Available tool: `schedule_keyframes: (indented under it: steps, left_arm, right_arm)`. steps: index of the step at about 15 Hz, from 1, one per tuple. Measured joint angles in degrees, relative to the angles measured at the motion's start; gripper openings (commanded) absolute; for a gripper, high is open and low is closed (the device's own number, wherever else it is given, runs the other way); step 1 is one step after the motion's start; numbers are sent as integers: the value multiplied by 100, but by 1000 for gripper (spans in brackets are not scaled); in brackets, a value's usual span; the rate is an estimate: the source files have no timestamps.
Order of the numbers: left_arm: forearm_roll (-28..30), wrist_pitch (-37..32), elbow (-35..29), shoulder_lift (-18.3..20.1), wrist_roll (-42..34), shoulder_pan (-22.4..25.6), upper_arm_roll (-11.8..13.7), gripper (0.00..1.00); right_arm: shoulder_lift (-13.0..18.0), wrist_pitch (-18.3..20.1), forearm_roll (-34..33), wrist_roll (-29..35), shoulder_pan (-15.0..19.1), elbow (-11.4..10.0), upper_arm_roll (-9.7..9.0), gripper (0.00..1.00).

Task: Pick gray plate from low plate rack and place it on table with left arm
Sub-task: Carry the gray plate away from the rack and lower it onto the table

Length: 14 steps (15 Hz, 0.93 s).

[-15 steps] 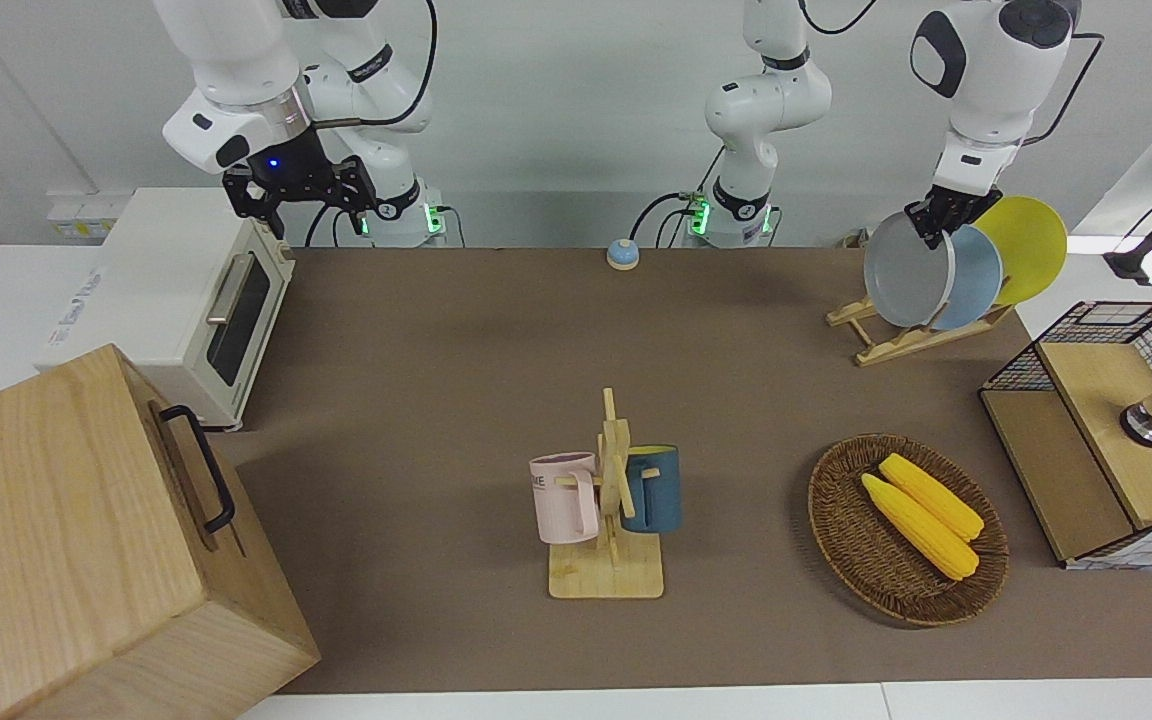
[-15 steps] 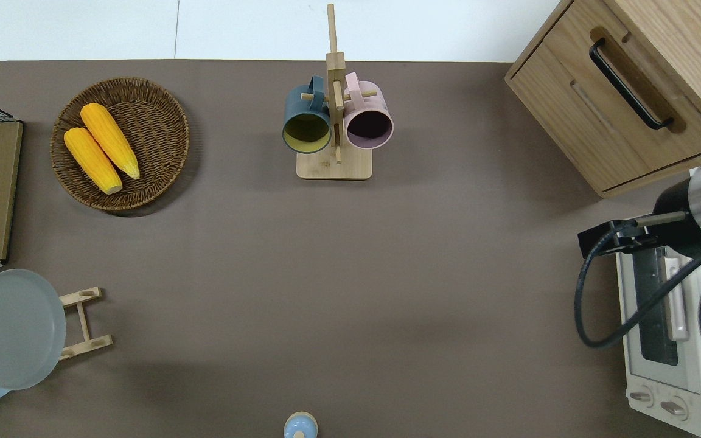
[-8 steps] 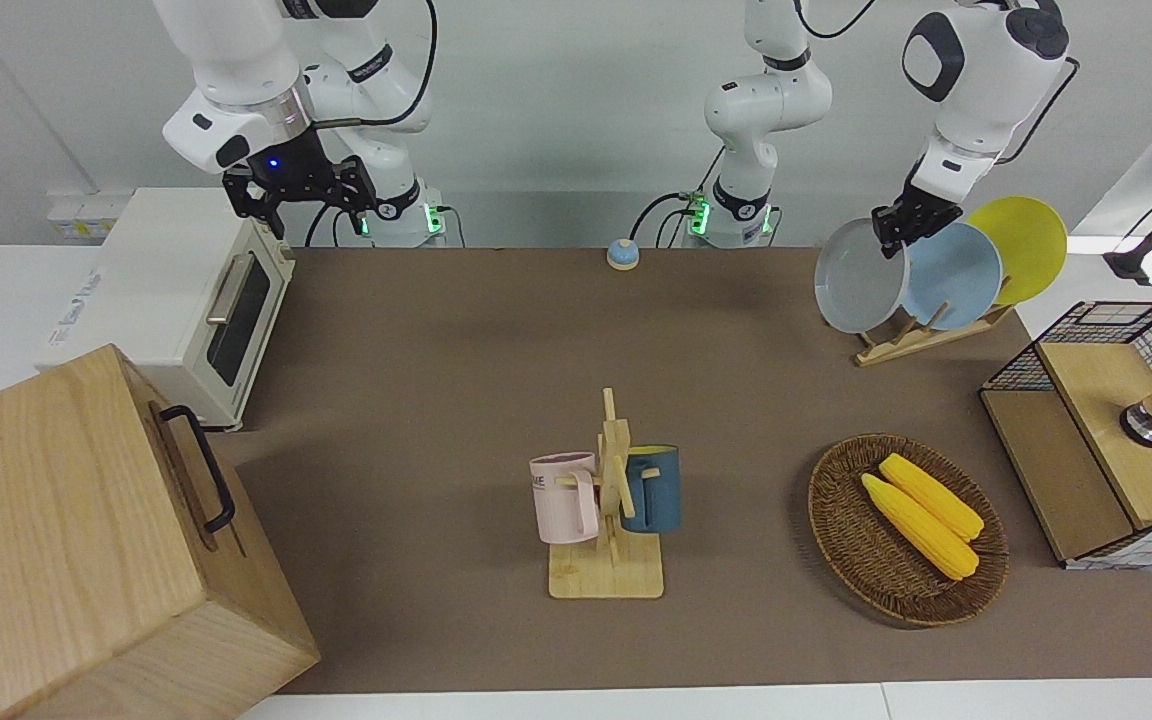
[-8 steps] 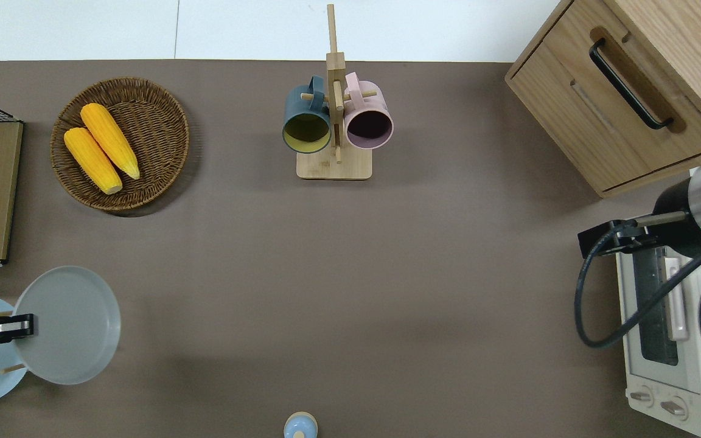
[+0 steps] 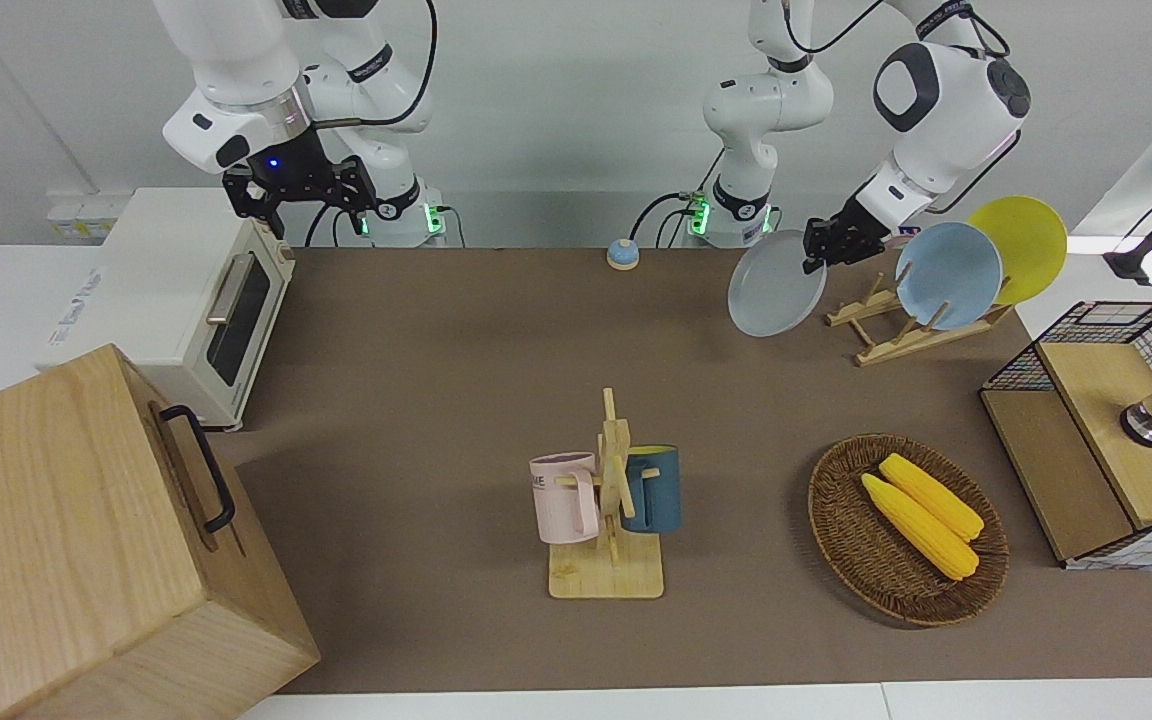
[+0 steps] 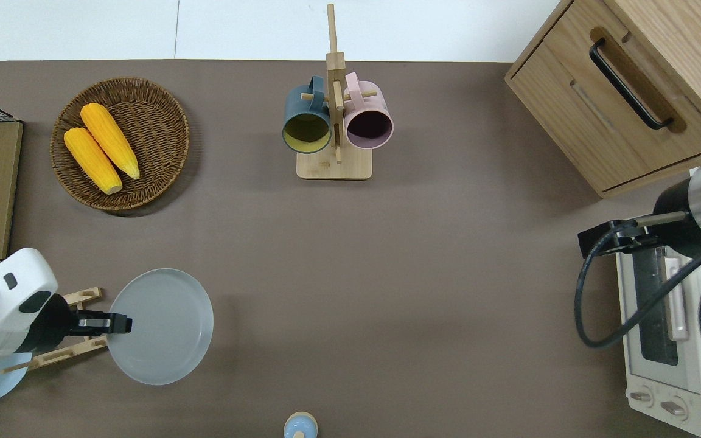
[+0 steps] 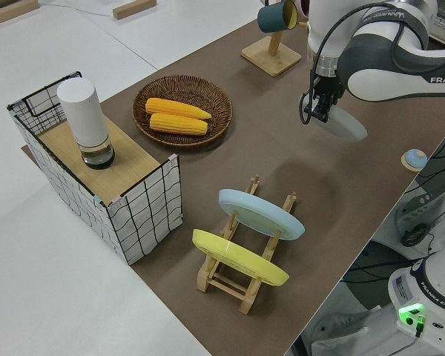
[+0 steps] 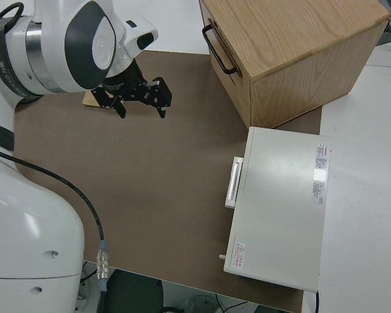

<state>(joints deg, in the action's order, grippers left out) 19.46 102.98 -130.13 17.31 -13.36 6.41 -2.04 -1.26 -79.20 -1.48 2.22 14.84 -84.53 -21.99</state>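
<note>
White rounded arm segments, black cables, black pincer [image 5: 816,252]

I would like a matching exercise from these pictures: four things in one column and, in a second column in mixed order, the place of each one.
Things:
1. gray plate
2. light-blue plate
3. corn cobs
4. pink mug

Places:
A. hanging on the mug stand
B. standing in the low plate rack
C. held in the air by the left gripper
D. lying in the wicker basket

Pairs: 1-C, 2-B, 3-D, 4-A
</note>
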Motion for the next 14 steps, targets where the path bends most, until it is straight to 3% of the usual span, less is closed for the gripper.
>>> schedule_keyframes:
  steps: [6, 14]
  left_arm:
    - [800, 339, -286, -425, -547, -298, -5, 146]
    - [1081, 1132, -825, -639, -837, -612, -9, 192]
  right_arm:
    - [0, 0, 0, 0, 0, 0, 0, 983]
    - [0, 0, 0, 0, 0, 0, 0, 983]
